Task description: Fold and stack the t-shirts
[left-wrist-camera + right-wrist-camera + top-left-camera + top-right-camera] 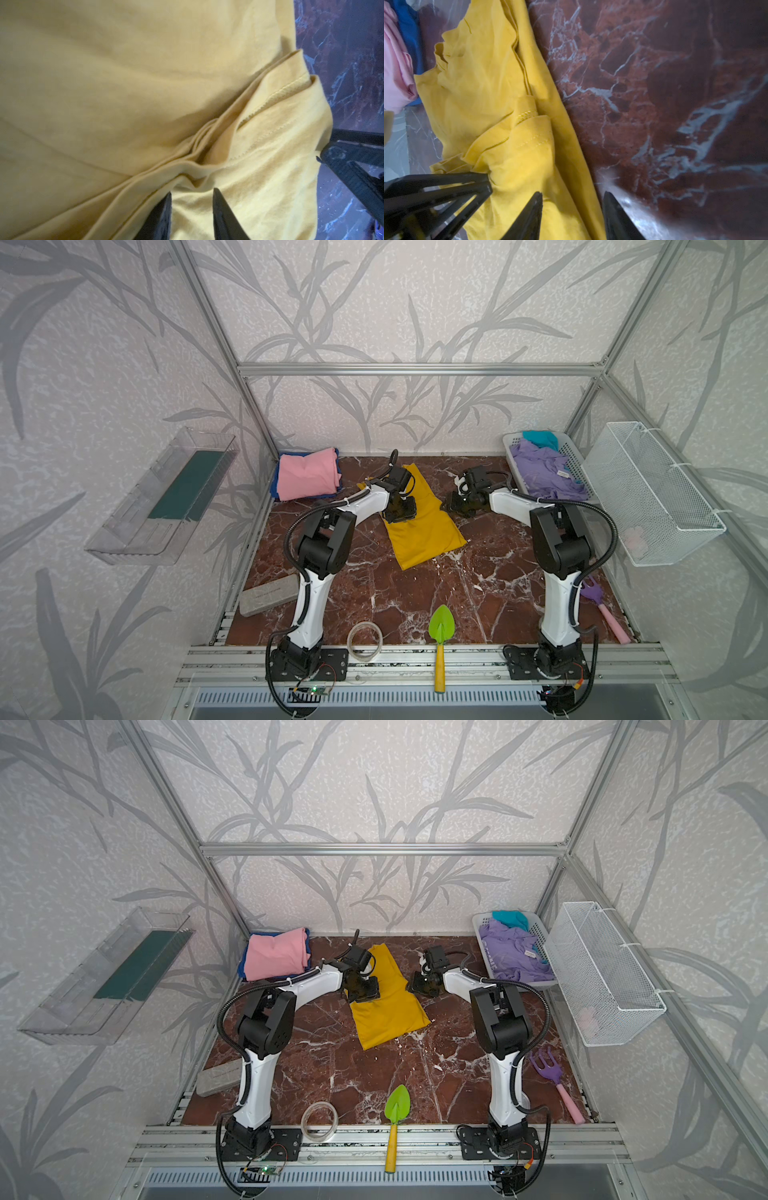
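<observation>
One mustard-yellow t-shirt lies folded into a long slanting strip on the back half of the red-brown marble-patterned tabletop. The left gripper sits at its left edge, fingers parted beside a bunched fold, pinching nothing. The right gripper is at the shirt's right edge, fingers parted over cloth edge and bare marble, holding nothing.

In the back left corner a folded pink t-shirt lies on a blue t-shirt, of which only a rim shows. At back right, a white perforated basket holds a crumpled lavender t-shirt with a teal t-shirt behind it.

Toward the front lie a grey block, a tape roll, a green trowel and a purple toy rake, partly behind the right arm.

Grey leaf-patterned walls on an aluminium frame close three sides. A clear tray hangs on the left wall. A white wire basket on the right wall holds something pale, too blurred to name.
</observation>
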You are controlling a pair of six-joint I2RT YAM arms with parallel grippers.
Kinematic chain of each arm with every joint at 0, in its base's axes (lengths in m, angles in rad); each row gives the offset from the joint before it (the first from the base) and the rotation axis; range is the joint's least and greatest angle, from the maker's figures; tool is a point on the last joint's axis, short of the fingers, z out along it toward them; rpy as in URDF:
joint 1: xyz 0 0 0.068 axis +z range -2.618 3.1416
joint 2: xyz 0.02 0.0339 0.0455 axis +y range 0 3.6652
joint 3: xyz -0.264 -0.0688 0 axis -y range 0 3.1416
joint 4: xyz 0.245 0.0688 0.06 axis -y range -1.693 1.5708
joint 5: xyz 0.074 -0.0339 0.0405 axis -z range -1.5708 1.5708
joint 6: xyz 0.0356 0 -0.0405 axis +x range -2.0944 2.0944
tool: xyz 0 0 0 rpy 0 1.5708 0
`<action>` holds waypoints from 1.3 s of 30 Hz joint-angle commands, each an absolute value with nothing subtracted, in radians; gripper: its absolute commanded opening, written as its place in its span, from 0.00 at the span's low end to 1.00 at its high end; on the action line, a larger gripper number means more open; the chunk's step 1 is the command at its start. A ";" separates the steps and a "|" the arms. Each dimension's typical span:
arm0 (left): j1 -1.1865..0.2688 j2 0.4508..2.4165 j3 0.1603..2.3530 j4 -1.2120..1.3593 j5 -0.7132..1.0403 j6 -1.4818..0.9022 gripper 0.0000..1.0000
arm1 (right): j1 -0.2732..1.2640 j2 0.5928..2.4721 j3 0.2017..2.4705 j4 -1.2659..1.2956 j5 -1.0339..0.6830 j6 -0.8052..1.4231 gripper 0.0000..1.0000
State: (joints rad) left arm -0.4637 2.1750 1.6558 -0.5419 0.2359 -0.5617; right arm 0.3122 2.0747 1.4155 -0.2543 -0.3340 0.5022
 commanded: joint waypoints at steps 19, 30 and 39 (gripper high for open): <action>-0.628 1.680 1.158 -0.507 0.232 -0.649 0.53 | 0.305 1.784 1.018 -0.317 -0.316 0.395 0.46; -0.671 1.755 1.043 -0.394 0.234 -0.715 0.55 | 0.305 1.835 0.988 -0.234 -0.362 0.434 0.14; -0.667 1.809 1.000 -0.342 0.251 -0.733 0.00 | 0.288 1.802 0.951 -0.238 -0.341 0.445 0.00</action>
